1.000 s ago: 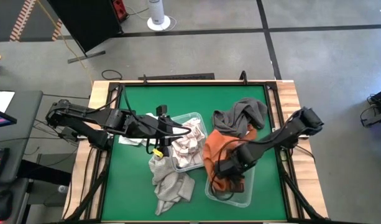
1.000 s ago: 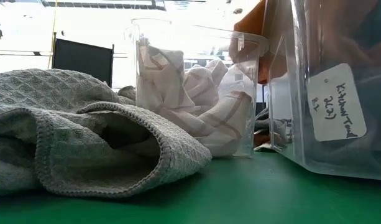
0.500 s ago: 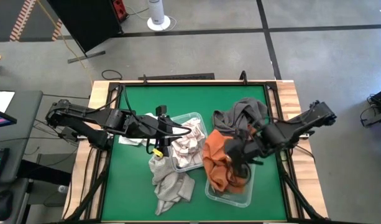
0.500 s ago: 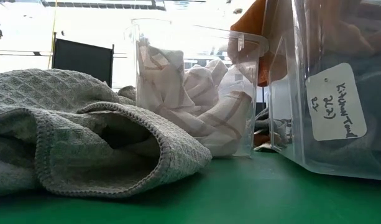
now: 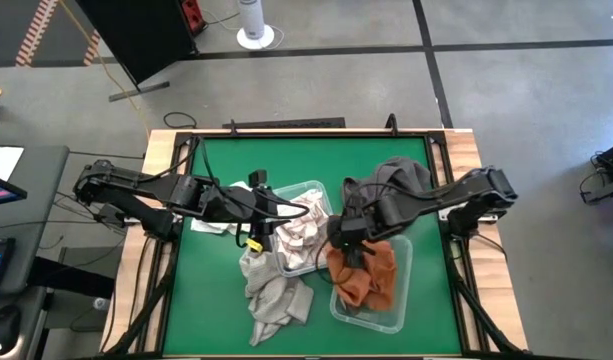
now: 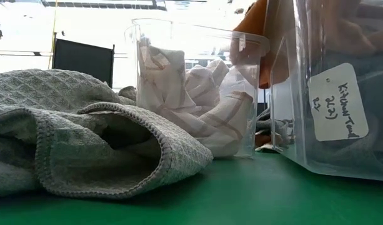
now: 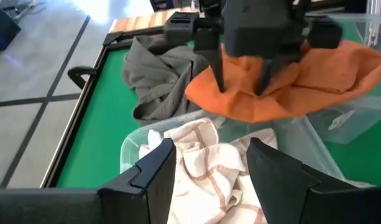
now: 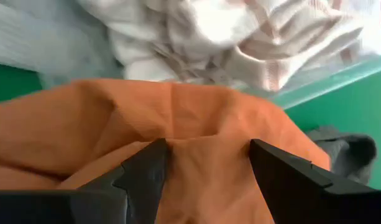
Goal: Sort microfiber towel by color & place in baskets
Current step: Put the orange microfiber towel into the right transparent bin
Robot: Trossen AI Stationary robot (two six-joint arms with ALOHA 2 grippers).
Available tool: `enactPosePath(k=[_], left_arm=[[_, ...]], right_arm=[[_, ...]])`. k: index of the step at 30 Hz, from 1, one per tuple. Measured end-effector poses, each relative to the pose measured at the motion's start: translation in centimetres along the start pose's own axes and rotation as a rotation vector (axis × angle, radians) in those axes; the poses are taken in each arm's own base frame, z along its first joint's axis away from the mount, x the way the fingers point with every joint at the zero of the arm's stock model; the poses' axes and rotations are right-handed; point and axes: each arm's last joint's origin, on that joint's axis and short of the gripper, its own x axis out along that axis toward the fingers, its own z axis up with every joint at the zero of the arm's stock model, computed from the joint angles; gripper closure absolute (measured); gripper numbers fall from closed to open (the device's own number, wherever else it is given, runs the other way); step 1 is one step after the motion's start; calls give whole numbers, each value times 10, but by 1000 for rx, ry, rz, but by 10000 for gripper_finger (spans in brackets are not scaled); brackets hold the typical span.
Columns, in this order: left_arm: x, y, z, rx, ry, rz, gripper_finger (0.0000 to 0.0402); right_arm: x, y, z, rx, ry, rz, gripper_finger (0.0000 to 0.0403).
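Overhead, right hand [image 5: 344,240] spread above rumpled orange towel [image 5: 371,277] in clear tub [image 5: 396,318].

My dark left arm reaches in from the left side, its left gripper [image 5: 269,222] parted. My right arm stretches across from the right, right gripper [image 5: 343,236] angled down, fingers [image 7: 219,68] spread.

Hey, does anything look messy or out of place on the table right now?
Yes. The orange towel is only partly in the right basket; a fold spills over its rim toward the left basket. The right gripper hovers open over that fold. A grey towel and a dark grey towel lie loose on the mat.
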Motion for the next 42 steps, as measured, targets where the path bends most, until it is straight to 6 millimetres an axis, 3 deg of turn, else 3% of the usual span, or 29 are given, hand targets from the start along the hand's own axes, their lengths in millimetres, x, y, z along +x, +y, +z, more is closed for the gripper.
enactPosePath(k=[5, 11, 13, 17, 22, 26, 29, 34, 38, 42], left_arm=[[0, 0, -1, -13, 6, 0, 214], [0, 0, -1, -22, 5, -1, 214], [0, 0, -1, -24, 6, -1, 214], [0, 0, -1, -23, 6, -1, 214], [0, 0, -1, -18, 11, -1, 214], [0, 0, -3, -15, 27, 0, 214], [0, 0, -3, -16, 26, 0, 214], [0, 0, -1, -22, 9, -1, 214], [0, -1, 2, -33, -19, -5, 214], [-1, -2, 3, -36, -30, -7, 214]], right_arm=[[7, 0, 0, -53, 37, -16, 175], [1, 3, 0, -77, 0, -1, 354], [-2, 6, -1, -90, -17, 8, 384], [-17, 13, 1, -94, -51, 36, 374], [-67, 21, -5, -116, -104, 79, 389], [-101, 28, -28, -62, -29, 167, 389], [-109, 34, -47, -5, 55, 157, 389], [-86, 52, -58, 26, 129, 117, 389], [-52, 62, -60, 8, 125, 129, 389], [-13, 59, -62, 47, 140, 199, 389]])
